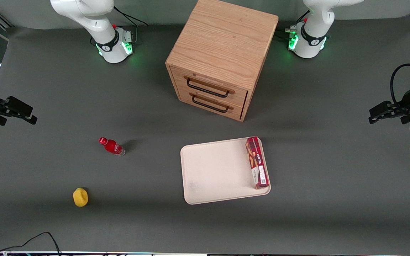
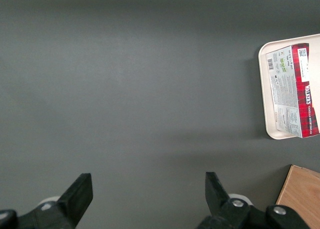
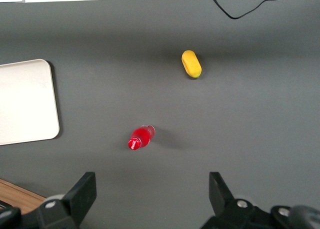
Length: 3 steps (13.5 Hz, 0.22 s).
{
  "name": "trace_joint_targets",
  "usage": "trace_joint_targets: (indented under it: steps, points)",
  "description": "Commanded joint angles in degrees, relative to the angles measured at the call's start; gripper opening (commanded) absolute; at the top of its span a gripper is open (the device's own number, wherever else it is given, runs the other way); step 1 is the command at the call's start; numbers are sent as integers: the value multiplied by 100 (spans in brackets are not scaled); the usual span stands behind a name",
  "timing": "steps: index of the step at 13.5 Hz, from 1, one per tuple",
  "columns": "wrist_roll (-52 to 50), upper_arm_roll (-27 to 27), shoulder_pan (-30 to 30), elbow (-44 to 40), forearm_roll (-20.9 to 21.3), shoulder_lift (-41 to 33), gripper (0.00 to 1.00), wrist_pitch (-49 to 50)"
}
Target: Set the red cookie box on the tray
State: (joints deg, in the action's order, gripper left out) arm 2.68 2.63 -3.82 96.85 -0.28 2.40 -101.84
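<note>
The red cookie box (image 1: 257,162) is a long dark-red plaid carton. It stands on a long narrow side on the cream-white tray (image 1: 214,174), along the tray's edge toward the working arm's end. It also shows in the left wrist view (image 2: 295,90), standing on the tray (image 2: 265,99). My left gripper (image 1: 376,115) is open and empty. It hangs above bare table far toward the working arm's end, well away from the tray. Its fingertips (image 2: 82,186) show wide apart with only grey table between them.
A wooden two-drawer cabinet (image 1: 221,57) stands farther from the front camera than the tray. A small red bottle (image 1: 111,146) and a yellow object (image 1: 80,197) lie toward the parked arm's end. A black cable (image 1: 30,240) lies at the table's front edge.
</note>
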Motion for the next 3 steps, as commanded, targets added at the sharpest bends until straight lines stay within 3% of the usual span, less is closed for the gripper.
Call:
trace_joint_targets:
  steps: [1,3]
  points:
    - [127,1,31,-69,-78,-117,100,24]
    - [145,1,48,-201,-60,-99,100,191]
